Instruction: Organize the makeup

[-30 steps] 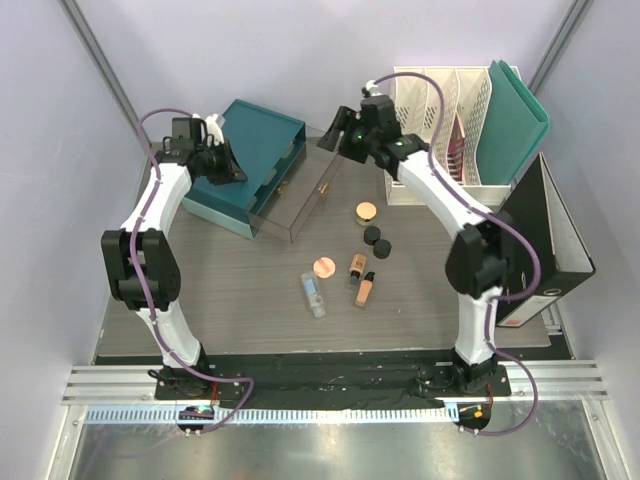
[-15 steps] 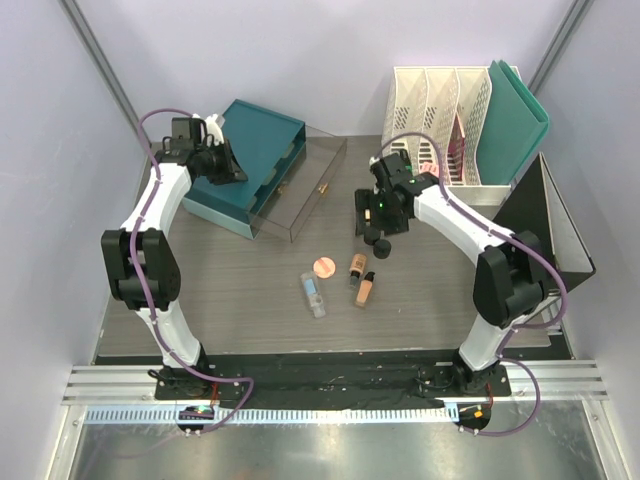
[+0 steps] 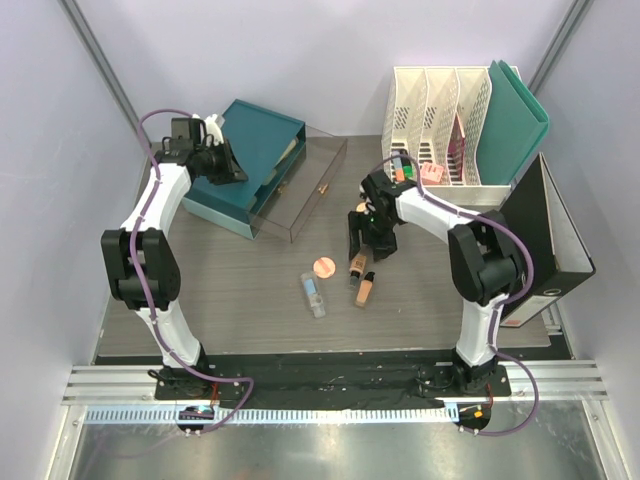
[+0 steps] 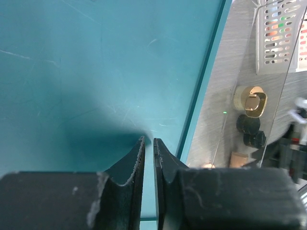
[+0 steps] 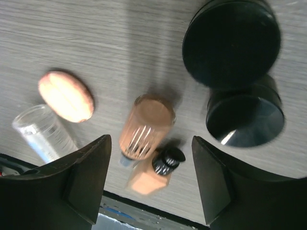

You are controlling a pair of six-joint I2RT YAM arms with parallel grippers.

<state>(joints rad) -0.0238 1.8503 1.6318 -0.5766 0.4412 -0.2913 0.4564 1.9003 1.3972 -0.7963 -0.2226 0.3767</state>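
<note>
Your left pincer (image 4: 148, 143) is clenched, with a sliver between the jaws and nothing in it. It hangs over the teal box (image 3: 262, 135), just inside that box's right edge. The clear tray (image 3: 300, 188) touches the box's front. The desk (image 3: 220, 290) shows a wide bare strip left of the makeup and toward the near edge. The tube (image 3: 313, 294) lies leftmost, with the compact (image 3: 323, 266) just beside it, apart. Next comes the tan bottle (image 5: 146, 127), with the peach bottle (image 5: 144, 182) at its near end. Your right pincer (image 5: 149, 140) is released, jaws wide either side of the tan bottle; I can't tell if it touches. Two black jars (image 5: 230, 40) touch each other, just right. The gold jar (image 4: 250, 100) is behind them. The file holders (image 3: 435, 110) and binder (image 3: 560, 240) line the right edge, close together.
</note>
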